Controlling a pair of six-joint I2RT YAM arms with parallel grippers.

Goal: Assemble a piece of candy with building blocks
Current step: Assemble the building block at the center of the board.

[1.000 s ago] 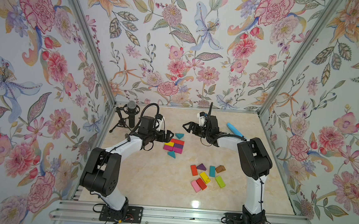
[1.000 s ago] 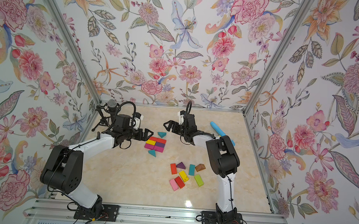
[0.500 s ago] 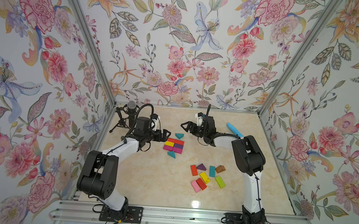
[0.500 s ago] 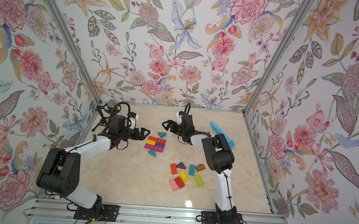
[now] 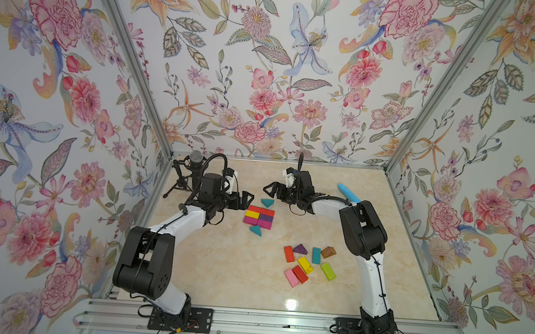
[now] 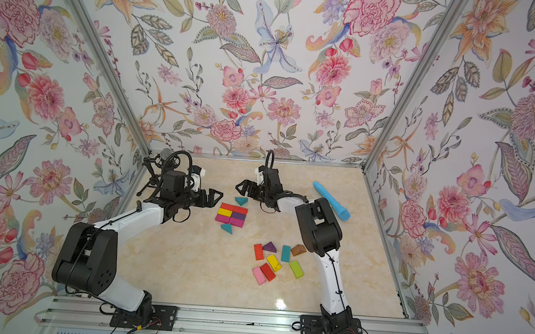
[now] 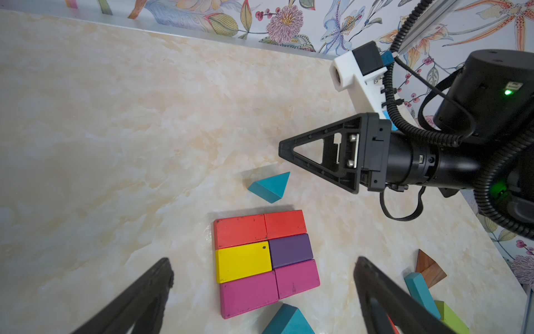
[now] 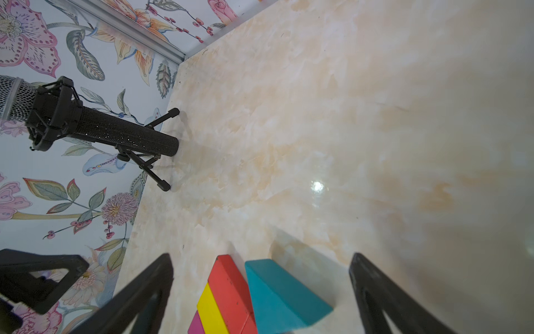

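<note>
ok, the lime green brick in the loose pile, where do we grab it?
Pinch the lime green brick across its two long sides, coming straight down. It lies flat with both long sides seemingly free, though the gap toward the loose yellow brick looks narrow.

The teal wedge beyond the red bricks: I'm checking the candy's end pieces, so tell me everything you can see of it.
The teal wedge is a small triangular block with matte paint, wood by its look. It lies flat on the marble-look table, triangular face up, with one corner turned toward the red bricks and a narrow gap between them. The open right hand hangs close by it without touching it.
</note>
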